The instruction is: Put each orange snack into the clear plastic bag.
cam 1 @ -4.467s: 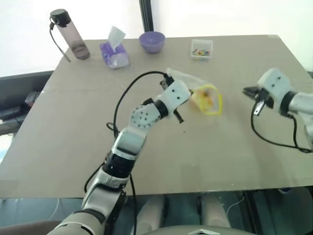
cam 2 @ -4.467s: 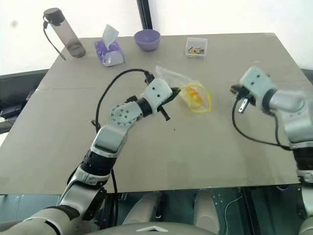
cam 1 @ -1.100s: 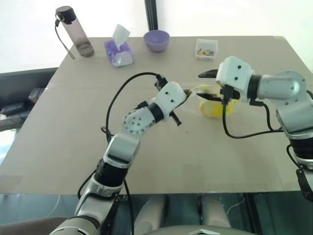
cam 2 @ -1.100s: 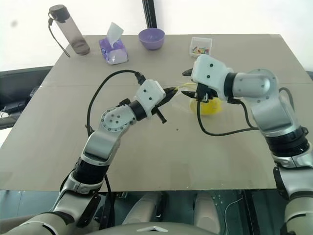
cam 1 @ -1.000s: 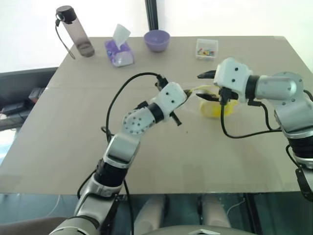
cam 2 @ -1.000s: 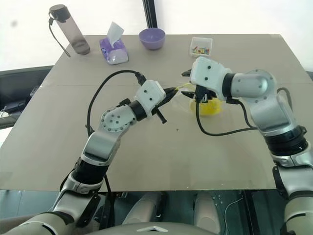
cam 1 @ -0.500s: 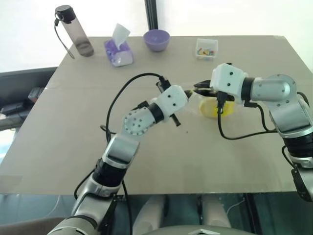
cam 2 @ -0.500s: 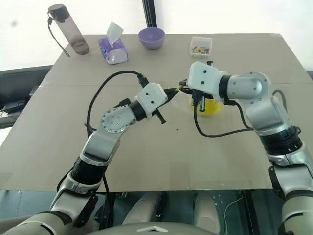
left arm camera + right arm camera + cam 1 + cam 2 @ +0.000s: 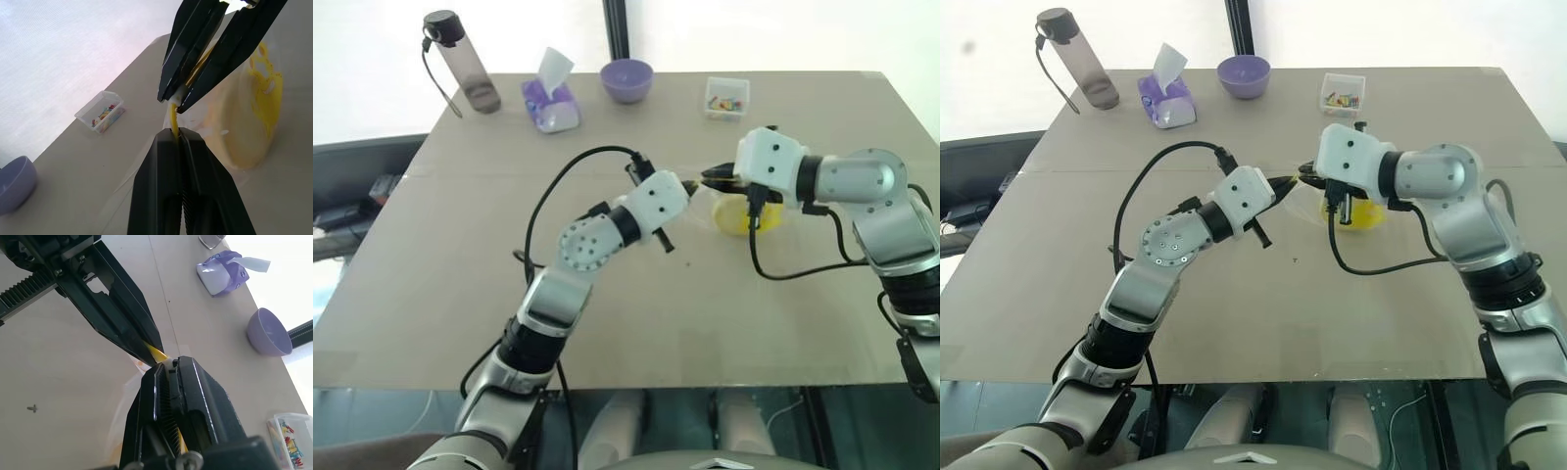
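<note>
The clear plastic bag [image 9: 729, 208] hangs just above the middle of the table, stretched between both grippers by its yellow strip [image 9: 172, 115]. An orange snack [image 9: 745, 217] shows as a yellow-orange lump inside the bag. My left gripper [image 9: 693, 186] comes in from the left and is shut on the strip. My right gripper [image 9: 714, 177] meets it from the right, shut on the same strip a finger's width away. In the right wrist view the left gripper's fingertips [image 9: 149, 343] point at my right gripper [image 9: 169, 365].
Along the table's far edge stand a dark water bottle [image 9: 460, 64], a purple tissue pack [image 9: 551, 104], a purple bowl [image 9: 626, 80] and a small clear box of coloured bits [image 9: 726, 98]. The tan table [image 9: 431, 284] lies below the arms.
The right gripper slid left to the bag's mouth and closed on the yellow strip beside the left gripper. The left arm and the bag shifted a little.
</note>
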Robot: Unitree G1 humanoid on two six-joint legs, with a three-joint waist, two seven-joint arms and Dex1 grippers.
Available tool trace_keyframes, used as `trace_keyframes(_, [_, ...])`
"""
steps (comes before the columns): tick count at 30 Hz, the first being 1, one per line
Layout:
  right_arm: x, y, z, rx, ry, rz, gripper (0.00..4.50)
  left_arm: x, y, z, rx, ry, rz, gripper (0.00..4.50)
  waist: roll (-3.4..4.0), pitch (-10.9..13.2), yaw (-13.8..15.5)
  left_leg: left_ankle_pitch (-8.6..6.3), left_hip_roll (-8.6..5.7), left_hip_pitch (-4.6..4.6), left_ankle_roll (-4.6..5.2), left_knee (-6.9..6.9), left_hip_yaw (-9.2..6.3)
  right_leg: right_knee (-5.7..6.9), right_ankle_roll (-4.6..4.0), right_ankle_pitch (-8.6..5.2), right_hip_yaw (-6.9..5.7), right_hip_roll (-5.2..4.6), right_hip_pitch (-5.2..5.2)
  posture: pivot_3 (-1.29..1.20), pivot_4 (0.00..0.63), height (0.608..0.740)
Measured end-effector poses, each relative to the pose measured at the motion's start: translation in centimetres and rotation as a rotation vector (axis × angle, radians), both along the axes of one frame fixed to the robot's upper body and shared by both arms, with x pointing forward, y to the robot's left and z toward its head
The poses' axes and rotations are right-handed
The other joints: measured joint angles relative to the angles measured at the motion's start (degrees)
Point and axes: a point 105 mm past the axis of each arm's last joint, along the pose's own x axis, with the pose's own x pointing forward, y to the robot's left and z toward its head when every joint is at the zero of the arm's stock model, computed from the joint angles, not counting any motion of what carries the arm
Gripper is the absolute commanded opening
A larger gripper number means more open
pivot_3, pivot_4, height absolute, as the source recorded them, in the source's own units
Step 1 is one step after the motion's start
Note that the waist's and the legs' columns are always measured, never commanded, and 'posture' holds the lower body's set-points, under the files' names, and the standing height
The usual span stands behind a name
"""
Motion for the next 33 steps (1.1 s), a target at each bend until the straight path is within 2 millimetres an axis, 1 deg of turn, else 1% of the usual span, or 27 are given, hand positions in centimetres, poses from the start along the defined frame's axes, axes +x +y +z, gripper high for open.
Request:
trace_keyframes(5, [-0.1, -1.0, -0.9, -0.015, 0.024, -0.027, 0.21, 0.1, 0.2, -0.8, -0.003, 0.01, 0.006, 0.0, 0.0, 0.0, 0.0, 0.0, 0.0, 0.0, 0.0, 0.01, -0.01, 0.0, 0.0, 0.0, -0.01, 0.0, 0.0, 0.0, 0.15, 0.74])
trace_keyframes(7, [0.0, -2.0, -1.5, -0.023, 0.042, -0.061, 0.21, 0.3, 0.8, -1.7, 0.013, 0.025, 0.021, 0.0, 0.01, 0.0, 0.0, 0.0, 0.0, -0.01, 0.0, 0.01, 0.0, 0.01, 0.0, 0.0, -0.01, -0.01, 0.0, 0.0, 0.15, 0.74])
trace_keyframes(9, [0.2, -2.8, -1.8, -0.026, 0.051, -0.094, 0.21, 0.5, 1.1, -2.1, 0.021, 0.032, 0.036, 0.0, 0.01, 0.0, 0.0, 0.0, -0.01, -0.01, 0.0, 0.02, 0.0, 0.01, 0.0, 0.0, 0.0, -0.01, 0.0, 0.0, 0.15, 0.74])
trace_keyframes(13, [0.6, -4.8, -1.7, -0.008, 0.045, -0.176, 0.21, 0.8, 1.5, -2.3, 0.015, 0.03, 0.057, 0.0, 0.01, 0.0, 0.0, 0.0, -0.01, -0.02, 0.0, 0.02, 0.0, 0.0, 0.0, 0.0, -0.01, -0.01, 0.0, 0.0, 0.15, 0.74])
trace_keyframes(19, [1.0, -7.4, -2.2, -0.014, 0.054, -0.27, 0.21, 0.9, 1.5, -2.1, 0.01, 0.017, 0.059, 0.0, 0.01, 0.0, 0.0, 0.0, -0.01, -0.02, 0.0, 0.02, 0.03, 0.01, 0.0, 0.0, 0.0, -0.02, -0.01, 0.0, 0.15, 0.74])
trace_keyframes(23, [1.5, -10.1, -2.0, -0.038, 0.038, -0.36, 0.21, 0.9, 1.5, -2.2, 0.01, 0.015, 0.057, 0.0, 0.01, 0.0, 0.1, 0.0, -0.02, -0.03, 0.0, 0.02, 0.08, 0.0, 0.0, 0.0, -0.01, -0.03, 0.0, 0.0, 0.15, 0.74])
trace_keyframes(26, [1.6, -10.9, -2.0, -0.047, 0.03, -0.388, 0.21, 0.9, 1.6, -2.2, 0.01, 0.013, 0.058, 0.0, 0.01, 0.0, -0.1, 0.0, -0.01, -0.01, 0.0, 0.02, 0.12, 0.01, 0.0, 0.01, 0.0, -0.02, -0.01, 0.0, 0.15, 0.74])
trace_keyframes(29, [1.8, -11.3, -2.0, -0.045, 0.024, -0.407, 0.21, 1.0, 1.7, -2.3, 0.008, 0.012, 0.064, 0.0, 0.01, 0.0, -0.1, 0.0, -0.01, -0.01, 0.0, 0.03, 0.12, 0.01, 0.0, 0.01, 0.0, -0.03, 0.0, 0.0, 0.15, 0.74])
trace_keyframes(31, [2.0, -11.2, -1.8, -0.028, 0.015, -0.41, 0.21, 1.2, 1.8, -2.4, 0.008, 0.016, 0.073, 0.0, 0.01, 0.0, -0.1, 0.0, -0.01, -0.01, 0.0, 0.04, 0.12, 0.02, 0.01, 0.01, 0.0, -0.03, 0.0, 0.0, 0.15, 0.74])
trace_keyframes(33, [2.5, -10.5, -1.1, 0.018, -0.025, -0.408, 0.21, 2.0, 2.2, -2.3, 0.003, 0.001, 0.112, 0.0, 0.01, 0.0, -0.2, 0.0, -0.01, -0.01, 0.0, 0.05, 0.11, 0.04, 0.0, 0.02, 0.01, -0.02, -0.01, 0.0, 0.15, 0.74])
